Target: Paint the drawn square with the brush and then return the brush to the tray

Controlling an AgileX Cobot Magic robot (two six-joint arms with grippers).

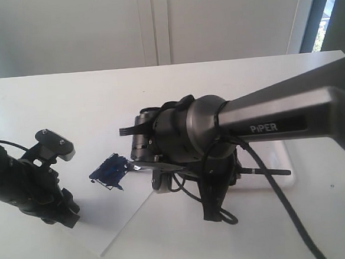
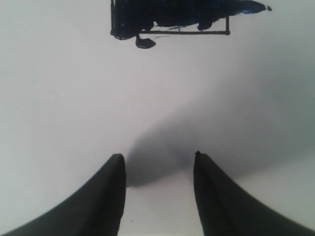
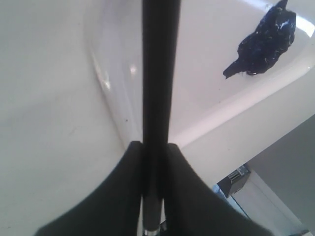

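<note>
The drawn square point(image 1: 109, 171) is a streaky navy patch on the paper; in the left wrist view the drawn square point(image 2: 170, 17) shows paint over most of it, with a bare strip left inside one pen line. My right gripper point(image 3: 156, 145) is shut on the brush point(image 3: 160, 73), around its black handle. The brush tip point(image 1: 132, 166) lies at the patch's right corner, and the handle end point(image 1: 273, 171) sticks out over the tray point(image 1: 285, 178). My right arm point(image 1: 185, 134) hides its own fingers in the exterior view. My left gripper point(image 2: 157, 157) stands open and empty over the paper, left of the patch point(image 1: 63, 214).
The white paper sheet point(image 1: 117, 225) lies angled, one corner near the table's front edge. The tray's rim point(image 3: 115, 103) and its glossy dark paint blob point(image 3: 263, 44) show under the brush handle. A black cable point(image 1: 271, 188) trails from my right arm.
</note>
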